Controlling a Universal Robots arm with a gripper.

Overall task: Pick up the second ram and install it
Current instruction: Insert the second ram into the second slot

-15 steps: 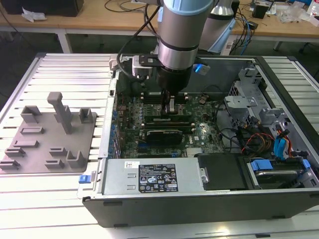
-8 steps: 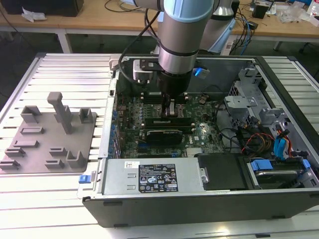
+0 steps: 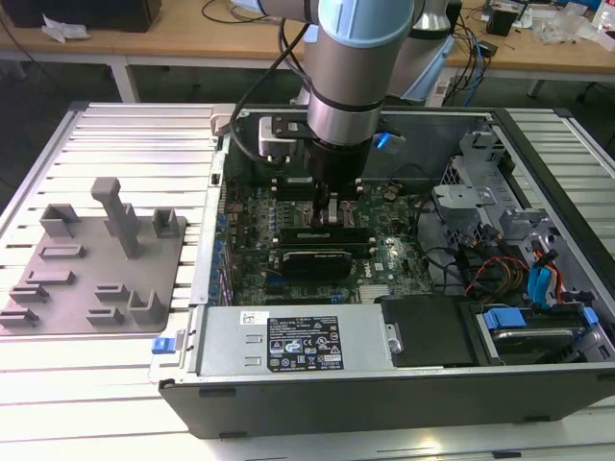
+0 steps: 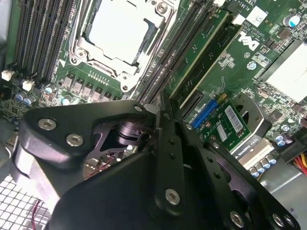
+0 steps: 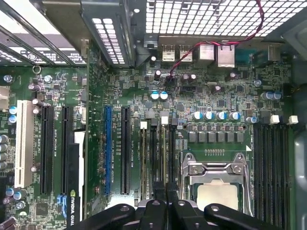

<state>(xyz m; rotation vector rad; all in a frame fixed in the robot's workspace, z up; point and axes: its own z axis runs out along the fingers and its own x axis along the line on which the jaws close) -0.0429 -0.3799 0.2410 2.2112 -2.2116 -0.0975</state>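
**Second ram** (image 4: pixel 199 55): a green stick standing on its long edge in the bank of memory slots (image 5: pixel 153 158). It lies between the silver processor (image 4: pixel 117 33) and the blue expansion slot (image 4: pixel 207 111). Its long axis follows the slots. The visible length runs from the fingertips away along the board, and the rest is hidden behind the gripper body. The broad face in view is turned toward the expansion slot, away from the processor.

**Gripper** (image 4: pixel 159 109): directly over the stick's upper edge, with the fingers (image 4: pixel 171 143) clenched, hardly a gap between them. They appear to be grasping that edge, though the contact itself is hidden. In the first wrist view the gripper (image 5: pixel 166 203) sits over the slots just beside the processor (image 5: pixel 218 194), its finger gap in line with the slot axis.

**Exterior view:** the gripper (image 3: pixel 332 213) stands a little above the centre of the frame, inside the open computer case (image 3: pixel 384 403). The slot bank beneath it appears to run from the exterior view's left to its right. The grey fixture plate (image 3: pixel 91 259) lies at the left of that frame, well apart from the gripper.
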